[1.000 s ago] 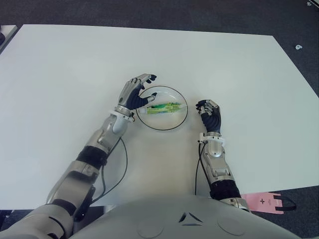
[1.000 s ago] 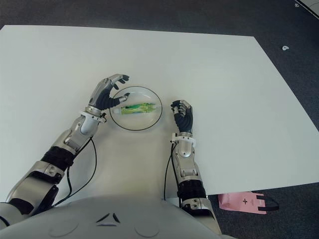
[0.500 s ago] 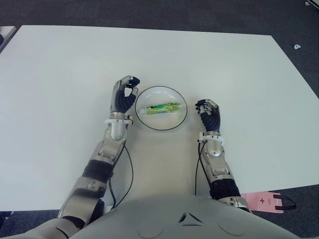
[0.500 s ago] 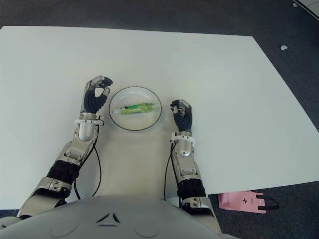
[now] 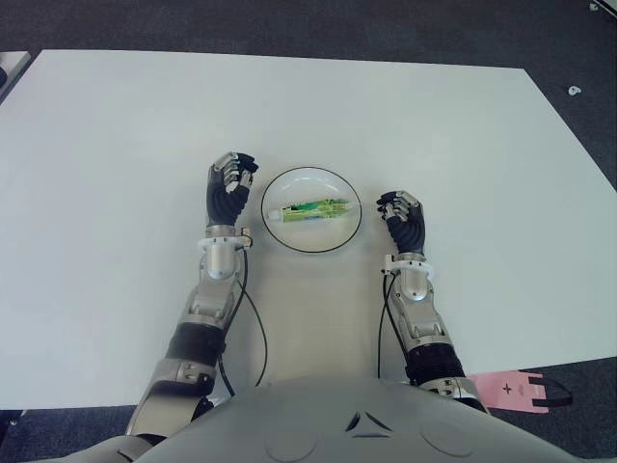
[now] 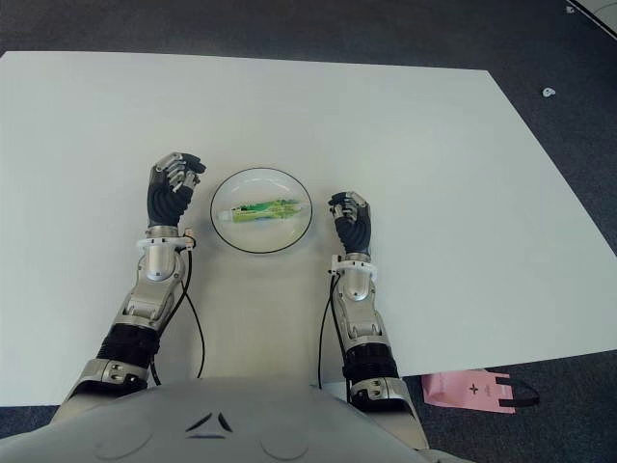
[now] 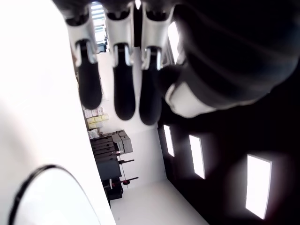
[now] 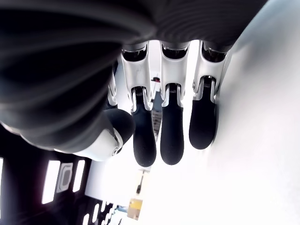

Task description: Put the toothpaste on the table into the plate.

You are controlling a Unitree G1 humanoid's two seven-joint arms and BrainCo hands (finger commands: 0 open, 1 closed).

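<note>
A green and white toothpaste tube (image 5: 315, 207) lies flat inside the round white plate (image 5: 339, 236) with a dark rim, near the middle of the white table (image 5: 116, 145). My left hand (image 5: 227, 186) is just left of the plate, fingers curled and holding nothing; its wrist view shows curled fingers (image 7: 119, 89) and a bit of the plate rim (image 7: 28, 187). My right hand (image 5: 402, 216) shows just right of the plate, fingers curled and holding nothing, as its wrist view confirms with the fingers (image 8: 168, 126) bent over the table.
A pink bag (image 5: 516, 391) lies on the dark floor past the table's near right corner. A small white object (image 5: 576, 92) lies on the floor at the far right. Bare table surface stretches to both sides of the hands.
My left hand has drawn back from over the plate's left rim to beside it, and its fingers have curled in. The toothpaste stays in the plate. The right hand has not moved.
</note>
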